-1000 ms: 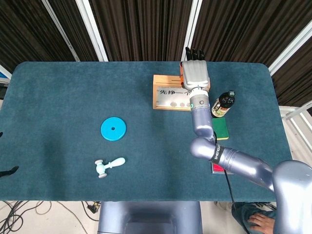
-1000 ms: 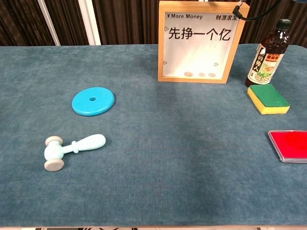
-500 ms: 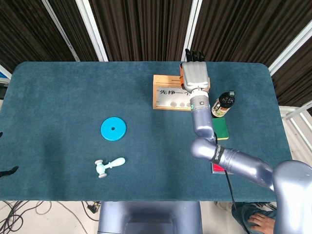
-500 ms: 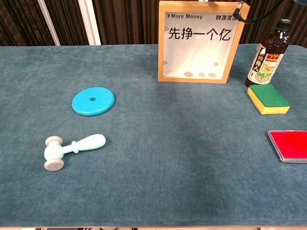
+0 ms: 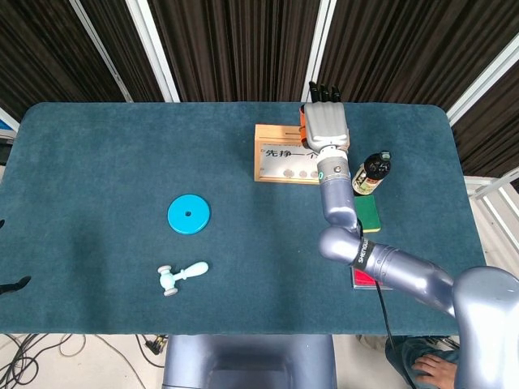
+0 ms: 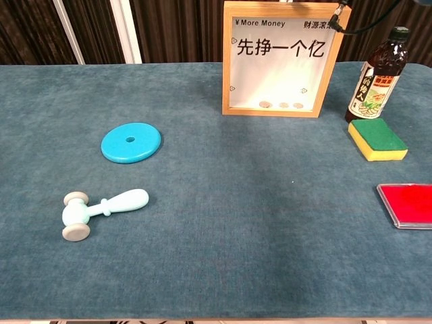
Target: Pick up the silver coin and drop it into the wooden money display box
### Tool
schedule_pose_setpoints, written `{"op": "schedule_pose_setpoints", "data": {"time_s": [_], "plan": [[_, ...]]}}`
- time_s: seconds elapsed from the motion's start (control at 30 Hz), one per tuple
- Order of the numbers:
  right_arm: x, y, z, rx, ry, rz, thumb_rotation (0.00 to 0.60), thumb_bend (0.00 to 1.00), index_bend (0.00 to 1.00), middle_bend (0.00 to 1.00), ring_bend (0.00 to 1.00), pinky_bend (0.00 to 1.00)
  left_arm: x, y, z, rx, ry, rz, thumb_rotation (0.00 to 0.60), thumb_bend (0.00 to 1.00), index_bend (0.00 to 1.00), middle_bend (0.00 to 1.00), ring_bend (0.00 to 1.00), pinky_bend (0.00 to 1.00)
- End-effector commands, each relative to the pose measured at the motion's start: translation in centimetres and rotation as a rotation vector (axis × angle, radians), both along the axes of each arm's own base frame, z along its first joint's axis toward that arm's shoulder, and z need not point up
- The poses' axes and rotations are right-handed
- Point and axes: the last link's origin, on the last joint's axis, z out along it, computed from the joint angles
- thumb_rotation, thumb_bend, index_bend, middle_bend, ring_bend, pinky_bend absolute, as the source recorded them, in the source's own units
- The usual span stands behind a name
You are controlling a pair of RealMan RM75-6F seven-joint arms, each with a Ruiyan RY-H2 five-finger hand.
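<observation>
The wooden money display box stands upright at the back of the table; in the chest view its glass front shows three coins lying at the bottom. My right hand hovers over the box's top right corner, back of the hand up, with the dark fingertips reaching past the box toward the far edge. Its palm side is hidden, so no silver coin shows in it. The chest view shows only a black cable by that corner. Only the left hand's dark fingertips show, at the left edge of the head view.
A dark bottle and a green-and-yellow sponge stand right of the box, beside my right forearm. A red flat pad lies nearer the front. At the left lie a blue disc and a pale toy hammer.
The right hand has stayed over the box's top right corner; the arm has shifted only very slightly. Nothing on the table has moved.
</observation>
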Motion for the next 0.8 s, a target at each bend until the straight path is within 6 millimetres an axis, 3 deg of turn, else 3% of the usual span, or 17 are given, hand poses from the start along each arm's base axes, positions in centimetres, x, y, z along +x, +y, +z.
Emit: {"op": "schedule_pose_setpoints", "data": {"time_s": [0.03, 0.8], "plan": [[-0.24, -0.17, -0.03, -0.002, 0.002, -0.008, 0.6, 0.56, 0.66, 0.03, 0.0, 0.0, -0.01, 0.0, 0.03, 0.001, 0.0, 0.0, 0.6, 0.03, 0.03, 0.0, 0.0, 0.06], [-0.5, -0.24, -0.31, -0.009, 0.02, -0.022, 0.6, 0.56, 0.66, 0.03, 0.0, 0.0, -0.04, 0.03, 0.02, 0.0, -0.001, -0.001, 0.6, 0.03, 0.03, 0.0, 0.0, 0.06]]}}
